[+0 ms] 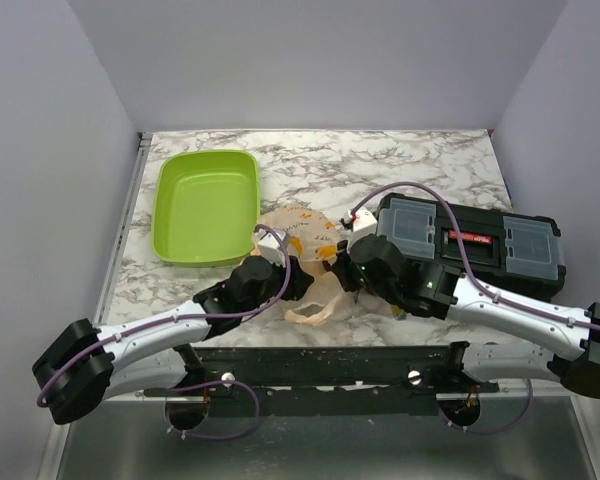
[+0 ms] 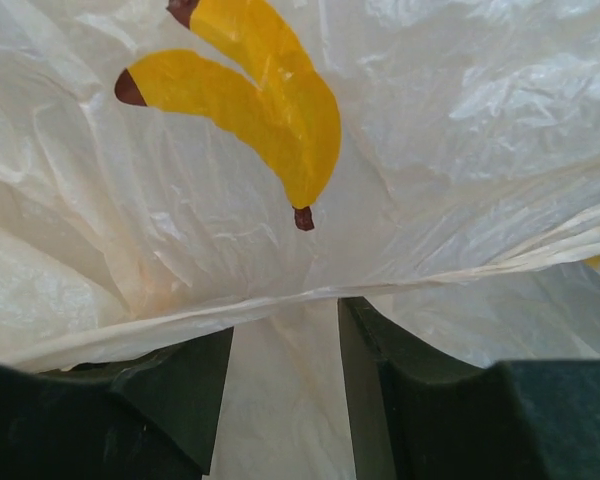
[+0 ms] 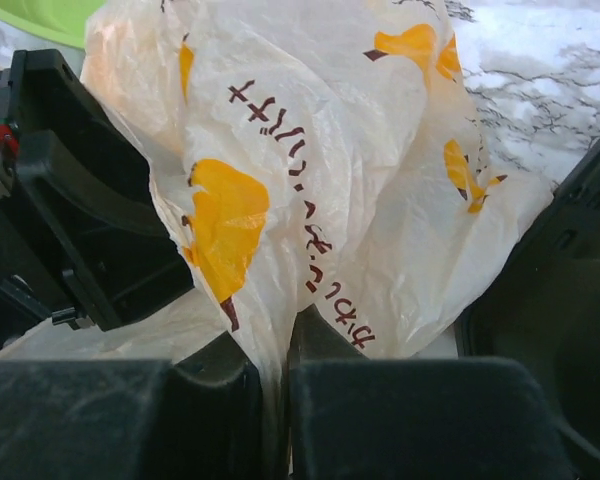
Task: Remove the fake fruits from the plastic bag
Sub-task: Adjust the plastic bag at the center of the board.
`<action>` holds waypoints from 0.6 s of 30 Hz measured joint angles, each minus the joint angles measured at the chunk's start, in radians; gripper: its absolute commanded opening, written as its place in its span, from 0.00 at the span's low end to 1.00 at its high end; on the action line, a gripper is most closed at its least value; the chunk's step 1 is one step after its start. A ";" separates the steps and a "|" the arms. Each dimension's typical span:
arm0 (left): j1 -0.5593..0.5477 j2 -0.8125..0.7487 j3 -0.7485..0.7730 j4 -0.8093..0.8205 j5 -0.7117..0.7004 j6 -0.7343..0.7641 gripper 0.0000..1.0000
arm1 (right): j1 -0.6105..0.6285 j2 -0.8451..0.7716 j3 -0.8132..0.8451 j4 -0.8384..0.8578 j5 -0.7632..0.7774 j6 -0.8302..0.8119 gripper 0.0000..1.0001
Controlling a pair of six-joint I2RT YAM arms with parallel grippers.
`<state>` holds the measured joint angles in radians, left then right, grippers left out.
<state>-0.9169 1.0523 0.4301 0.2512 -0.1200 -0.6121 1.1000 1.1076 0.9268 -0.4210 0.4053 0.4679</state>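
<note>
The plastic bag [image 1: 302, 236] is held up crumpled above the marble table between my two grippers, its loop handle [image 1: 315, 312] toward the near edge. My left gripper [image 1: 292, 281] is at the bag's left side. In the left wrist view it [image 2: 285, 335] is open, with bag film [image 2: 430, 150] draped across and between the fingers. My right gripper [image 1: 348, 268] is at the bag's right side. In the right wrist view it [image 3: 278, 352] is shut on a fold of the bag [image 3: 330, 150]. The fake fruits are hidden; only flat orange prints show.
A lime-green tray [image 1: 205, 205] stands at the back left and shows at the top of the right wrist view [image 3: 40, 15]. A black toolbox [image 1: 480, 245] with clear lid compartments sits to the right of the bag, under the right arm.
</note>
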 measured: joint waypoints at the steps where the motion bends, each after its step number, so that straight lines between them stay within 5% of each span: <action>1: 0.000 -0.001 0.002 -0.008 -0.007 -0.005 0.51 | 0.000 0.014 0.016 -0.003 0.000 0.001 0.21; 8: 0.016 -0.142 0.071 -0.165 0.008 0.014 0.75 | 0.000 0.085 0.073 -0.060 0.001 0.006 0.56; 13: 0.026 -0.334 0.190 -0.314 0.100 0.076 0.86 | 0.000 0.131 0.113 -0.080 0.014 0.024 0.70; 18: 0.026 -0.480 0.297 -0.449 0.194 0.113 0.87 | 0.000 0.248 0.258 -0.092 0.072 0.034 0.73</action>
<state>-0.8906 0.5724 0.7269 -0.1978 0.0742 -0.4992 1.1000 1.3560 1.1847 -0.5125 0.4778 0.5022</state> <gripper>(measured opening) 0.864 0.729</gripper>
